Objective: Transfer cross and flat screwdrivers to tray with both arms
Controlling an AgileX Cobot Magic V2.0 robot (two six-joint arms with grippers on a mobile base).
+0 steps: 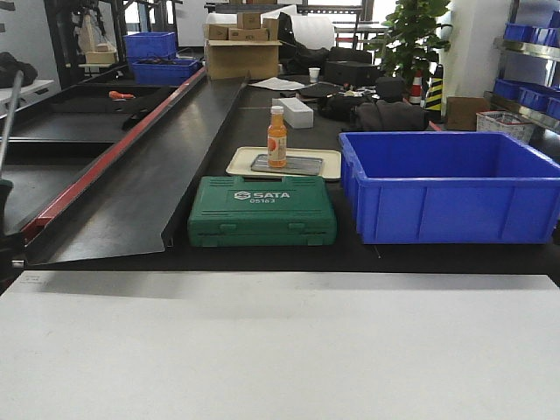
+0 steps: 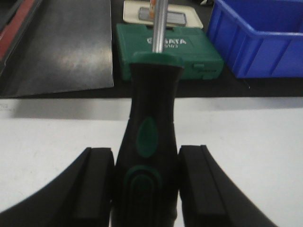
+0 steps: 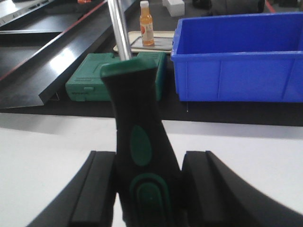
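My left gripper [image 2: 146, 157] is shut on a black-and-green screwdriver [image 2: 151, 109] above the white table, both pads against its handle. The steel shaft points up and away, and its tip is cut off. My right gripper [image 3: 149, 160] is shut on a matching screwdriver [image 3: 135, 109] in the same way. I cannot tell which one is cross and which flat. The grey metal tray [image 1: 302, 164] lies on a beige tray behind a green case, and an orange bottle [image 1: 276, 137] stands on it. In the front view only a thin shaft [image 1: 9, 122] shows, at the left edge.
A green SATA tool case [image 1: 262, 211] lies in front of the beige tray [image 1: 331, 163]. To their right stands a deep blue bin [image 1: 451, 185]. A long black ramp with a red edge [image 1: 131, 175] runs along the left. The white table [image 1: 280, 350] fills the foreground.
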